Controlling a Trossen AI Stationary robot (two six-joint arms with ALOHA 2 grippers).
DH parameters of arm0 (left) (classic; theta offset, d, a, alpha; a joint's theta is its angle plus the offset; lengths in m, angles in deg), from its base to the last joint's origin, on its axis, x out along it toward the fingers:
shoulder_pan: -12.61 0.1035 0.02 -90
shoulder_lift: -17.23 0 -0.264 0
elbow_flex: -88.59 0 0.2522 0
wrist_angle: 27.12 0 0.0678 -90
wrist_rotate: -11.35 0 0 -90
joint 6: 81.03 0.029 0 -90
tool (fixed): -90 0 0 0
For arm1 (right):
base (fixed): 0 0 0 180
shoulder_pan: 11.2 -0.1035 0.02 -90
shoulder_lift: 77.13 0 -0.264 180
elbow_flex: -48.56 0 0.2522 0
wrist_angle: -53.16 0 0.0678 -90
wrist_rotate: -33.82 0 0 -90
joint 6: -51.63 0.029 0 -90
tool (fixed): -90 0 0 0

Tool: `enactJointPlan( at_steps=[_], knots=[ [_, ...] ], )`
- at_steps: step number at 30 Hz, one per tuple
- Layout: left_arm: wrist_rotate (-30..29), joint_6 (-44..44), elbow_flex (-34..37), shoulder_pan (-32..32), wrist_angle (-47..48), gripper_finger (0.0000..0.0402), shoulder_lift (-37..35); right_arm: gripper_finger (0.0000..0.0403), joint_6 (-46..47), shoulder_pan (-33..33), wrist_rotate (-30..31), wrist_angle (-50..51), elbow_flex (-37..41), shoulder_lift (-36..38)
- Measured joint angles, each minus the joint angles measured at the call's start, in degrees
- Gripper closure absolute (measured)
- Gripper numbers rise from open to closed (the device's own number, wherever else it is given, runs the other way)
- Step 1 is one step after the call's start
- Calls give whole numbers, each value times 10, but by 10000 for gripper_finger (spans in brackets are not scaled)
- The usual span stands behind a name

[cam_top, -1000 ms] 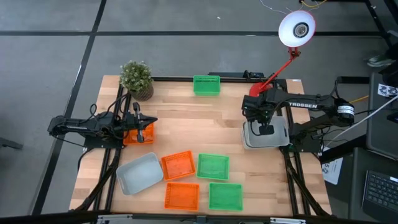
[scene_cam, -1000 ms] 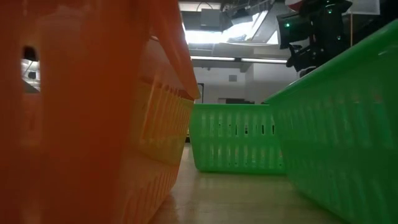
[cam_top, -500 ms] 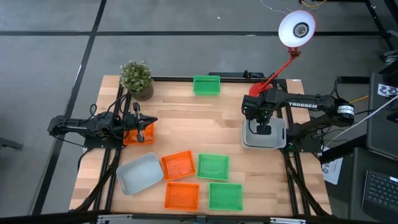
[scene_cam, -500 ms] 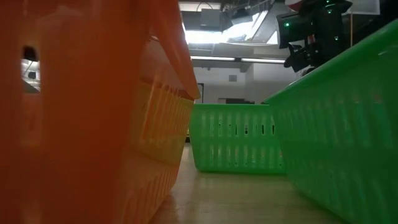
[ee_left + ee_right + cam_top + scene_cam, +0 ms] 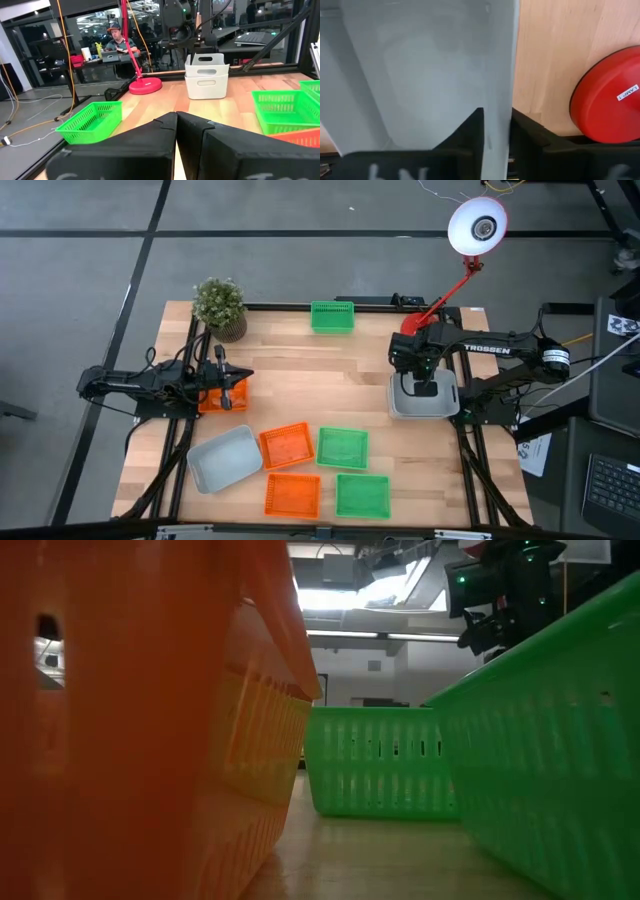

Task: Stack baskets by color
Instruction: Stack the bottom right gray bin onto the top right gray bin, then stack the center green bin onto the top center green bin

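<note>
Overhead, wooden table [image 5: 330, 375], right pincer [image 5: 425, 387] astride grey basket [image 5: 424, 397] wall, left pincer [image 5: 232, 387] closed.
</note>
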Motion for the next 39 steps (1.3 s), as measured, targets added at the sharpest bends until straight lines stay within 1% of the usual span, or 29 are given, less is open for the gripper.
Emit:
enactJointPlan(
  at_steps=[3, 6, 10, 12, 14, 18, 20, 23, 28, 32, 36, 39],
  knots=[
    [0, 0, 0, 0, 0, 401, 0, 301, 0, 0, 0, 2, -1, 0],
    [0, 0, 0, 0, 0, 401, 0, 293, 1, 0, -1, 24, -22, 0],
    [0, 0, 0, 0, 0, 401, 0, 292, 24, -2, -2, 62, -85, 0],
    [0, 0, 0, 0, 0, 401, 0, 292, 58, -5, -5, 69, -124, 0],
    [0, -1, 0, 0, 0, 401, 0, 292, 113, -5, -33, 70, -161, 0],
    [0, -9, 0, 0, -1, 401, 0, 292, 251, -12, -120, 50, -209, 3],
    [0, -30, 0, 0, -1, 401, 0, 292, 271, -28, -147, 34, -214, 9],
    [0, -47, 0, 0, -1, 401, 0, 292, 273, -62, -153, -8, -199, 19],
    [0, -43, 0, 0, -1, 401, 0, 292, 303, -128, -152, -142, -145, 21],
    [0, -43, 0, 0, -1, 401, 0, 292, 301, -174, -152, -321, -76, 18],
    [0, -43, 0, 0, 0, 401, 0, 292, 303, -210, -150, -521, 8, 18],
    [0, -42, 0, 0, 3, 401, 0, 292, 333, -233, -130, -634, 67, 7]
  ],
)
